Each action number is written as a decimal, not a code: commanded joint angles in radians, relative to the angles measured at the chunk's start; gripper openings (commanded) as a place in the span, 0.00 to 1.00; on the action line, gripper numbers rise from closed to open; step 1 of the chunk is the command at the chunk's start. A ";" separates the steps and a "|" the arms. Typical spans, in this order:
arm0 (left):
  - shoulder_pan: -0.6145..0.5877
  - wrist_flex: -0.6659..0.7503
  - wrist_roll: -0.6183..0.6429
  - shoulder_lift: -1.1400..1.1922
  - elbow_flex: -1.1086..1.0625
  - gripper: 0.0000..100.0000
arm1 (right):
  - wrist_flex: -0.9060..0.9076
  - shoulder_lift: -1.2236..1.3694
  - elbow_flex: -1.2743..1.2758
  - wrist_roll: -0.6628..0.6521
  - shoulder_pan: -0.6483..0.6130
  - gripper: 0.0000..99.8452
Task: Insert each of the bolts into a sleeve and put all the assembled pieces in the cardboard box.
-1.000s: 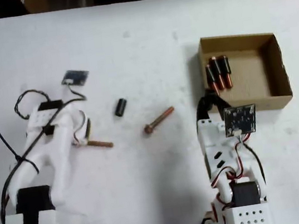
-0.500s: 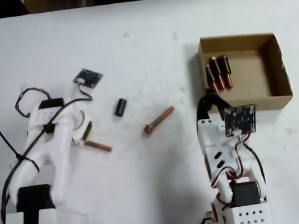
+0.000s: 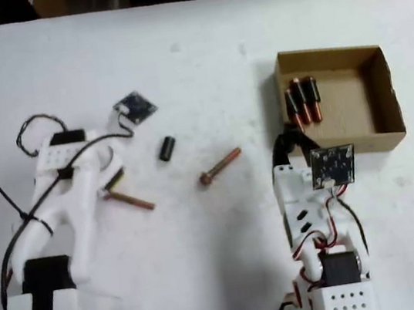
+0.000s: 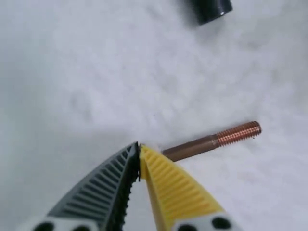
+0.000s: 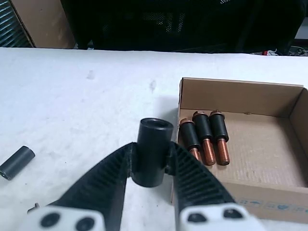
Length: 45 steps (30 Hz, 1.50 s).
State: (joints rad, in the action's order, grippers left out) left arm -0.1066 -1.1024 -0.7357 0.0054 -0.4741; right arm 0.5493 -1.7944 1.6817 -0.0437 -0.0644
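Overhead, box: three finished pieces lie in one corner; spare bolt and spare sleeve wait mid-table.
Left wrist, left gripper: pinched shut; second bolt has its head hidden behind the yellow finger, so the grip is unclear.
Right wrist, right gripper: clamps held sleeve upright, hole up, probably for a bolt.

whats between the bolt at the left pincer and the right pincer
A loose copper bolt, lying apart from both, in the high view.
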 commanded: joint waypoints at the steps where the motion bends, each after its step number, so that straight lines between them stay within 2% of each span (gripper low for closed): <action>1: 0.016 -0.103 0.114 -0.012 0.094 0.02 | -0.001 -0.004 0.008 0.002 0.015 0.02; 6: 0.016 -0.189 0.222 -0.012 0.137 0.02 | -0.001 -0.004 0.008 0.002 0.015 0.02; 11: 0.016 -0.212 0.387 -0.012 0.121 0.02 | -0.001 -0.004 0.008 0.002 0.015 0.02; 21: 0.016 -0.262 0.606 -0.005 0.120 0.03 | -0.001 -0.004 0.008 0.002 0.015 0.02; 23: 0.018 -0.279 0.649 -0.005 0.120 0.06 | -0.001 -0.004 0.008 0.002 0.015 0.02; 27: 0.015 -0.287 0.824 -0.004 0.120 0.14 | -0.001 -0.004 0.008 0.002 0.015 0.02; 30: 0.018 -0.288 0.914 -0.004 0.121 0.13 | -0.001 -0.004 0.008 0.002 0.015 0.02; 42: 0.016 -0.279 0.934 -0.004 0.121 0.02 | -0.001 -0.004 0.008 0.002 0.015 0.02; 45: 0.013 -0.279 1.020 -0.004 0.107 0.03 | -0.001 -0.004 0.008 0.002 0.015 0.02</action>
State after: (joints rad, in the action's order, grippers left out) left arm -0.1036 -1.3740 0.2079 0.0054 -0.3836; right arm 0.5493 -1.7944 1.6817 -0.0437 -0.0644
